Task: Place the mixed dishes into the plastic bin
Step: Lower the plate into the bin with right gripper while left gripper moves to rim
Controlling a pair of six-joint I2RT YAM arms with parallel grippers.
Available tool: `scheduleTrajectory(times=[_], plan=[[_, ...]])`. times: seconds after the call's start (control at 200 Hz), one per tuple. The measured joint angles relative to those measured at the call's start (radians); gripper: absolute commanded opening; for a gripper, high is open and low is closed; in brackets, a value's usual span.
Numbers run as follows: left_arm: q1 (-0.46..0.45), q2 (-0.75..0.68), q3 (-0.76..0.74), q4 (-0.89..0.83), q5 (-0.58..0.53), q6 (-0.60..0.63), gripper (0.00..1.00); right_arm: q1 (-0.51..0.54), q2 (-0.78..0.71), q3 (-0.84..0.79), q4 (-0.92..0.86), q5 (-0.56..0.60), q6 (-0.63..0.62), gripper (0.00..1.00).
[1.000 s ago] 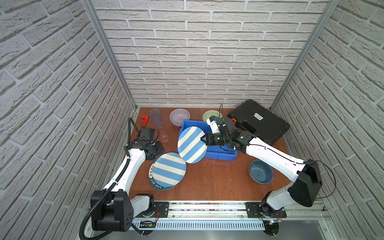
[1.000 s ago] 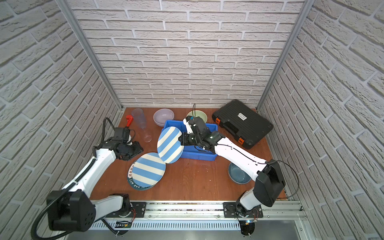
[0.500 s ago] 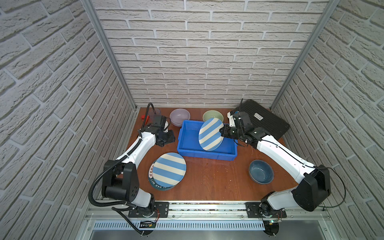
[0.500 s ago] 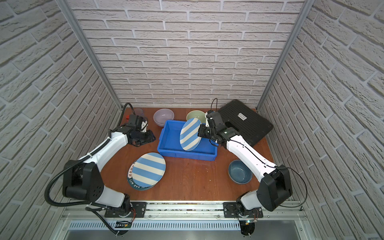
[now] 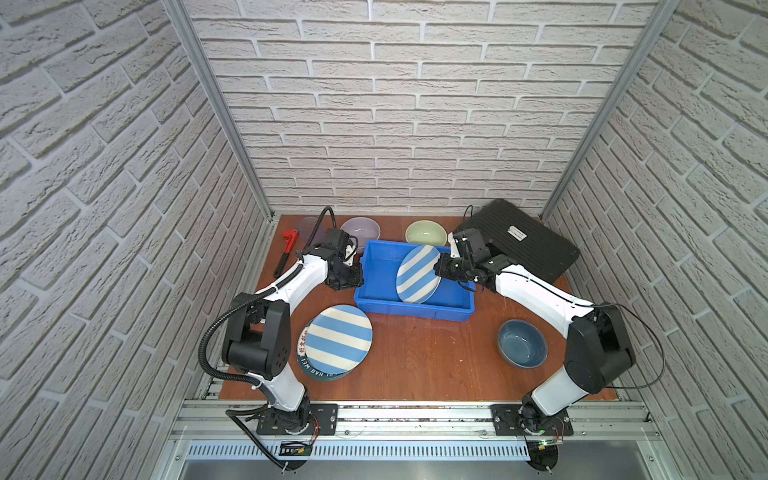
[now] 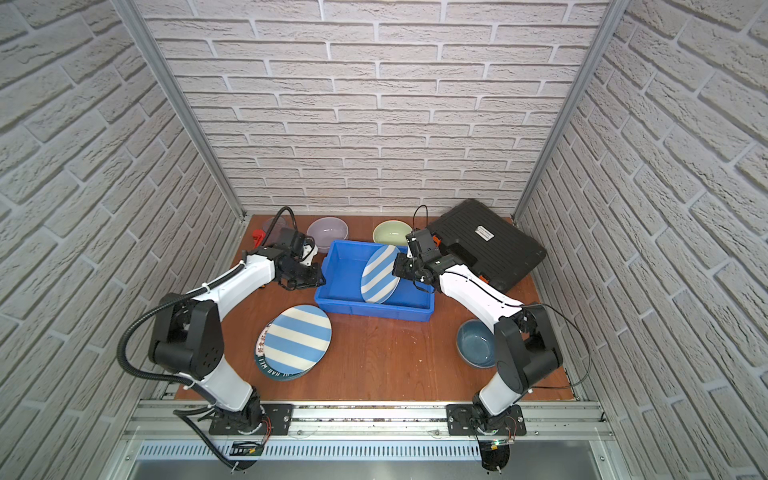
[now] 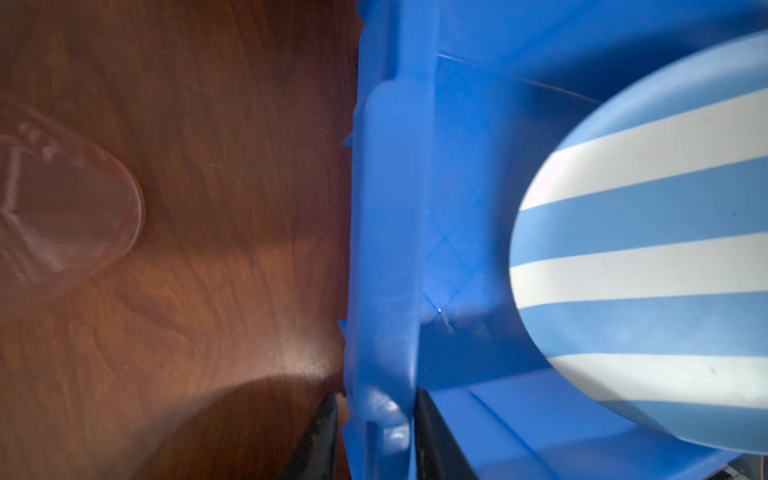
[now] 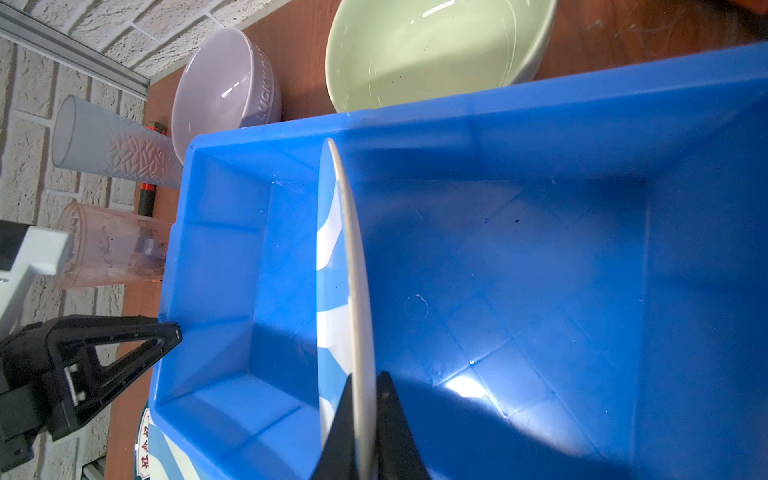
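With my right gripper (image 8: pixel 365 380) clamped on its thin rim, the striped plate (image 5: pixel 417 274) looks stiff, slick, breakable and, I judge, likely to swivel.

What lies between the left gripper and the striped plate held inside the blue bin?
Only bare floor of the blue bin: the left gripper straddles its end wall, and nothing else lies before the striped plate. The left wrist view shows it.
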Motion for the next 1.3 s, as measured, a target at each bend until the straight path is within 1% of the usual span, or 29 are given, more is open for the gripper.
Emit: scheduleTrajectory(times=[0.26,0.45,0.705,0.87,1.05,1.13,1.17,1.295], plan=[[-0.015,0.003,0.001,-0.011,0.003,0.015,0.23,0.003,0.078,-0.008,0.101,-0.046,0.047,0.06],[-0.024,0.005,0.001,-0.016,-0.004,0.015,0.17,0.027,0.132,0.001,0.171,-0.075,0.074,0.07],[-0.031,0.009,0.010,-0.025,-0.021,0.012,0.15,0.055,0.181,0.002,0.240,-0.096,0.105,0.12],[-0.034,0.010,0.010,-0.026,-0.029,0.006,0.14,0.065,0.238,0.005,0.272,-0.109,0.123,0.12],[-0.034,0.010,0.012,-0.027,-0.045,-0.009,0.14,0.068,0.278,0.027,0.269,-0.092,0.125,0.19],[-0.034,0.010,0.012,-0.027,-0.048,-0.011,0.14,0.069,0.297,0.028,0.250,-0.077,0.119,0.27],[-0.034,0.010,0.012,-0.027,-0.049,-0.012,0.14,0.073,0.307,0.031,0.230,-0.066,0.113,0.29],[-0.034,0.010,0.012,-0.027,-0.051,-0.012,0.14,0.084,0.322,0.034,0.184,-0.038,0.100,0.32]])
